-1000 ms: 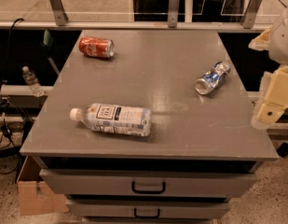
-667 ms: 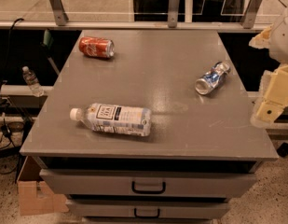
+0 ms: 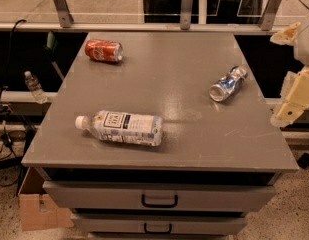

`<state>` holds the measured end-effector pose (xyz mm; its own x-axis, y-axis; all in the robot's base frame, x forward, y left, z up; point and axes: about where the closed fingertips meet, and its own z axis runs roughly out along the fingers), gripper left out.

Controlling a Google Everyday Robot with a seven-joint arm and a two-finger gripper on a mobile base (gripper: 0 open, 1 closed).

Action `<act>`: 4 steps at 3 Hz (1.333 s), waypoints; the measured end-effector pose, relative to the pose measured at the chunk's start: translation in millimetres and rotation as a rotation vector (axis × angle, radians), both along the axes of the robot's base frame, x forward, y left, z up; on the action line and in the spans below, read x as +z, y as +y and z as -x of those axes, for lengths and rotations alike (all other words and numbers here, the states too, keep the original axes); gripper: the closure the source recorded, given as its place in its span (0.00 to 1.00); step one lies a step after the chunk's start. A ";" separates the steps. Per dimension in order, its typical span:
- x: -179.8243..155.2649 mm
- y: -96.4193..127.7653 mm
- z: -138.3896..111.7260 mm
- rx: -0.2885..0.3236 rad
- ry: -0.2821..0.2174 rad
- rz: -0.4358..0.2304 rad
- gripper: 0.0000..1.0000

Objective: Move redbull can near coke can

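— What fills the scene, biggest first?

— A grey table (image 3: pixel 164 154) with two drawers under its top. Off its edge at 3 o'clock hangs the cream gripper (image 3: pixel 293 100), clear of the top and touching nothing; whether it is parted or closed I cannot tell.

— And on the top?

— A clear water bottle (image 3: pixel 121 127) lies on its side at 7 o'clock, cap pointing to 9. The coke can (image 3: pixel 103 50) lies on its side at 11 o'clock. The redbull can (image 3: pixel 228 84), dented, lies at 2 o'clock, near the gripper and well apart from the coke can.

— Anything between the two cans?

— The water bottle lies on the 6 o'clock side of that line. A cardboard box (image 3: pixel 36 209) sits on the floor at 8 o'clock.
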<state>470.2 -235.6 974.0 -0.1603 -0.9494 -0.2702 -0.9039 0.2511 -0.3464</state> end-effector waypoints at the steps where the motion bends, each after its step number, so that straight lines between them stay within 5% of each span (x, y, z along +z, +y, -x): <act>1: -6.2 -11.3 -23.1 0.044 -0.044 0.005 0.00; 4: -41.7 -43.6 -109.4 0.238 -0.105 0.144 0.00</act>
